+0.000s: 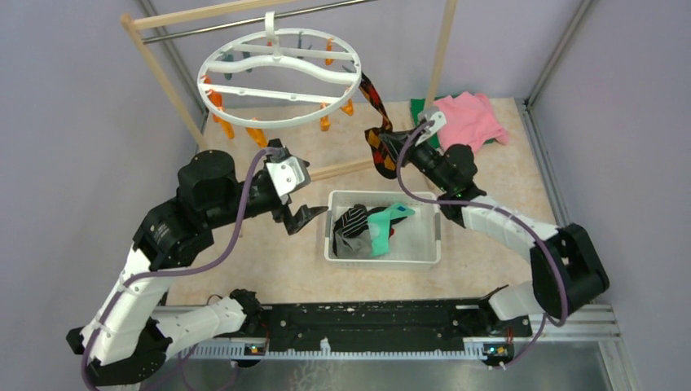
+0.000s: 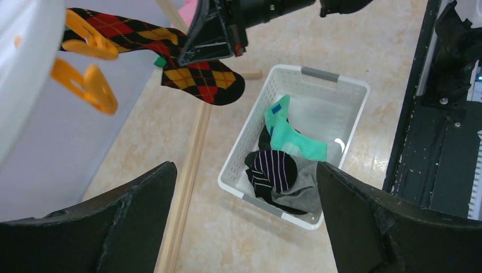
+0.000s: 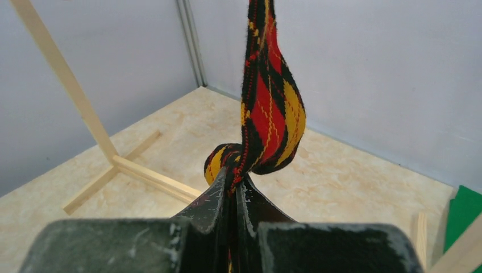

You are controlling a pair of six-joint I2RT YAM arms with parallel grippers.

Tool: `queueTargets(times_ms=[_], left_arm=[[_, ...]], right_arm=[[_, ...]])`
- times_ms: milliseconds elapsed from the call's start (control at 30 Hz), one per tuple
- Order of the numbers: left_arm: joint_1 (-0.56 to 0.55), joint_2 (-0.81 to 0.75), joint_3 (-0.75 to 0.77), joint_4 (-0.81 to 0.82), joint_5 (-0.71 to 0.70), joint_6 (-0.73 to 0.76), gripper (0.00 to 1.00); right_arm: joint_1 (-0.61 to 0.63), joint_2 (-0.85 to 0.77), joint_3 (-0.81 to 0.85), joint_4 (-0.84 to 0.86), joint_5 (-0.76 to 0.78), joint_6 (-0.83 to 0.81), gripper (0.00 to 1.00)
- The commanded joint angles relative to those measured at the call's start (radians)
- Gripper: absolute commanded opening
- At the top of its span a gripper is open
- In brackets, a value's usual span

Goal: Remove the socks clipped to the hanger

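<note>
The white ring hanger (image 1: 281,77) hangs from the rack with orange clips (image 1: 222,122) dangling below it. One red-black-orange argyle sock (image 1: 376,102) stays clipped at its right side and droops down. My right gripper (image 1: 393,148) is shut on that sock's lower part; in the right wrist view the gripper (image 3: 236,182) pinches the argyle sock (image 3: 270,108) tightly. My left gripper (image 1: 297,216) stands open and empty just left of the basket; in its own view the gripper (image 2: 244,216) frames the basket, with the argyle sock (image 2: 199,77) above.
A white slotted basket (image 1: 383,261) in the middle holds a striped sock (image 1: 352,220), a teal sock (image 1: 389,224) and a grey one. Pink cloth (image 1: 468,118) and green cloth (image 1: 418,108) lie at the back right. The wooden rack's post (image 1: 163,77) and base bar (image 1: 338,169) stand behind.
</note>
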Motion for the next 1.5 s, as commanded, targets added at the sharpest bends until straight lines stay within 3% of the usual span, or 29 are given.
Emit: queueTargets(times_ms=[0, 133, 300, 500, 867, 1067, 1367, 1467], left_arm=[[0.000, 0.009, 0.026, 0.067, 0.032, -0.036, 0.99], [0.000, 0.012, -0.006, 0.084, 0.076, -0.078, 0.99], [0.001, 0.042, 0.013, 0.073, 0.136, -0.095, 0.99], [0.001, 0.062, 0.009, 0.012, 0.198, -0.069, 0.99], [0.001, 0.031, -0.010, -0.203, 0.286, 0.087, 0.99], [0.001, -0.026, -0.105, -0.073, 0.213, 0.074, 0.98], [0.001, -0.070, -0.172, 0.044, 0.114, 0.094, 0.75], [0.001, -0.077, -0.177, 0.033, 0.109, 0.117, 0.56]], right_arm=[[0.035, -0.188, -0.082, -0.001, 0.056, -0.003, 0.00], [0.108, -0.309, -0.139, -0.072, 0.053, 0.024, 0.00], [0.318, -0.419, -0.167, -0.192, 0.105, -0.002, 0.00], [0.507, -0.416, -0.138, -0.245, 0.141, -0.017, 0.00], [0.524, -0.399, -0.089, -0.105, 0.021, 0.116, 0.00], [0.524, -0.353, -0.084, 0.002, -0.057, 0.219, 0.00], [0.524, -0.282, -0.078, 0.086, -0.142, 0.339, 0.00], [0.524, -0.275, -0.072, 0.096, -0.148, 0.348, 0.02]])
